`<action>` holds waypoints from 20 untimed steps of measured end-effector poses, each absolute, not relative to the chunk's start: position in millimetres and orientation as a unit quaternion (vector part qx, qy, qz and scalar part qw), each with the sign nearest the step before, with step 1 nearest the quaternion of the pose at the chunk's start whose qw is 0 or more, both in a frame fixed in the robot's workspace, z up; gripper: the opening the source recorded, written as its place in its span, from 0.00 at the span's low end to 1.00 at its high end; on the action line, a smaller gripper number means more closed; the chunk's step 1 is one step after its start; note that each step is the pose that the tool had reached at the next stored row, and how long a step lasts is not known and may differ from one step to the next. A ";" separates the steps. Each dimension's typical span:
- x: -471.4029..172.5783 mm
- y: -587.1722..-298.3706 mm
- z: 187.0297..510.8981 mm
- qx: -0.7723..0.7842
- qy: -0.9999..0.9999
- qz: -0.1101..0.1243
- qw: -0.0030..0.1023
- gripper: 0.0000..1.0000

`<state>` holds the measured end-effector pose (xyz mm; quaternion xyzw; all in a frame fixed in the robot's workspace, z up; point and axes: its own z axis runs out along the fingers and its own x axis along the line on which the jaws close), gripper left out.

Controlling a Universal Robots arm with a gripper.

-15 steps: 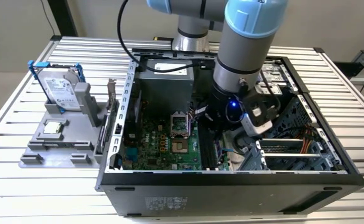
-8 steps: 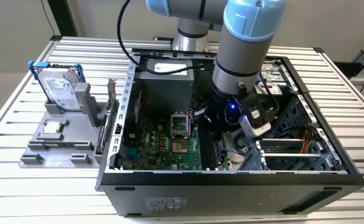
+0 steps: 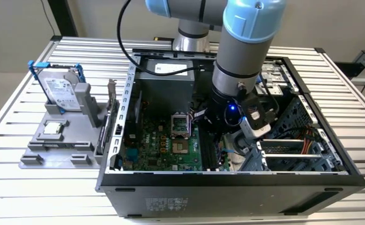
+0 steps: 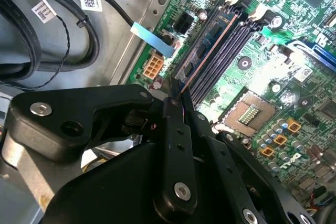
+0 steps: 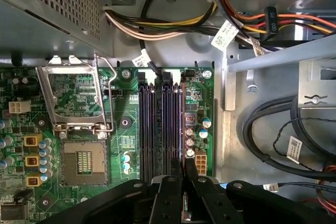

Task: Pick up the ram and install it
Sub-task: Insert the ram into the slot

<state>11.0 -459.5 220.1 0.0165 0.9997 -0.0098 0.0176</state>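
The ram (image 4: pixel 209 45) is a thin dark stick with a copper-coloured edge, standing on edge along the black motherboard slots (image 4: pixel 231 45) at the side nearest the board's edge. My gripper (image 4: pixel 176 94) is shut on one end of it, fingers pinched close together. In the first wrist view the gripper (image 5: pixel 182 167) hangs over the near end of the slots (image 5: pixel 157 124), with the stick seen edge-on. I cannot tell whether the stick is seated in a slot. In the exterior view the gripper (image 3: pixel 219 143) is low inside the open computer case, above the green motherboard (image 3: pixel 163 145).
The empty processor socket (image 5: pixel 81 158) lies beside the slots. Cable bundles (image 5: pixel 173 22), the power supply (image 3: pixel 163 75) and the drive cage (image 3: pixel 294 150) crowd the arm. Outside the case, a grey fixture (image 3: pixel 57 154) holds a hard drive (image 3: pixel 62 93) and a processor chip (image 3: pixel 54 127).
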 end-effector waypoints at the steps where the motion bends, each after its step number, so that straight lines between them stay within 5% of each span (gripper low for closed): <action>1: 10.9 -459.7 220.1 0.016 1.000 -0.010 0.018 0.00; 20: 8.4 -462.2 217.1 0.016 1.000 -0.010 0.017 0.00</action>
